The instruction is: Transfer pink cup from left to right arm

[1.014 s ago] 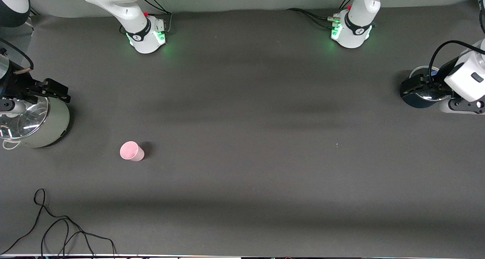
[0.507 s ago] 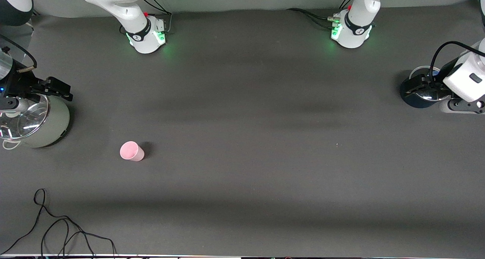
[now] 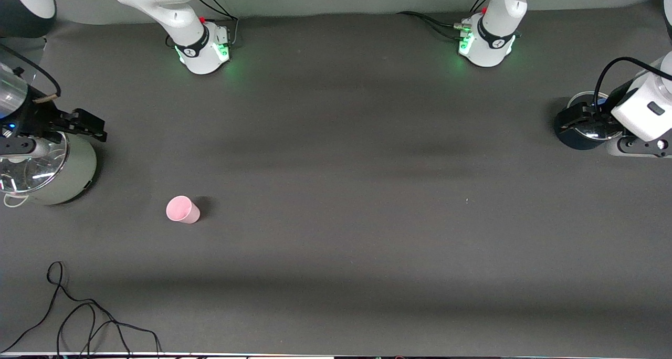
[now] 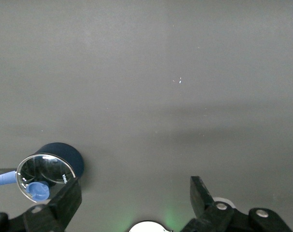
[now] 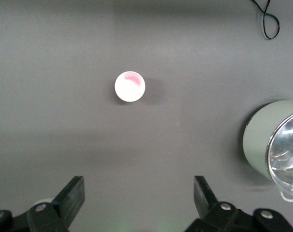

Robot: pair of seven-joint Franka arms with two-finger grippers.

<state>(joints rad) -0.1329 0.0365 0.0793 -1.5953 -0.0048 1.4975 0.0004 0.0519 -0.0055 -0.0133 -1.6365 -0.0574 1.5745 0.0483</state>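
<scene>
The pink cup (image 3: 182, 209) stands upright on the desk (image 3: 367, 217), toward the right arm's end, held by neither arm. The right gripper (image 5: 139, 200) hangs over the desk near a pale pot (image 3: 63, 172), fingers spread wide and empty; the left gripper (image 4: 134, 198), likewise wide and empty, waits over a dark pot (image 4: 50, 169). This fits either a handover finished or one still ahead.

Front camera high, facing both bases; wrist cameras look straight down — right wrist view shares pink cup (image 3: 182, 209) — surface (image 3: 367, 191) common.
</scene>
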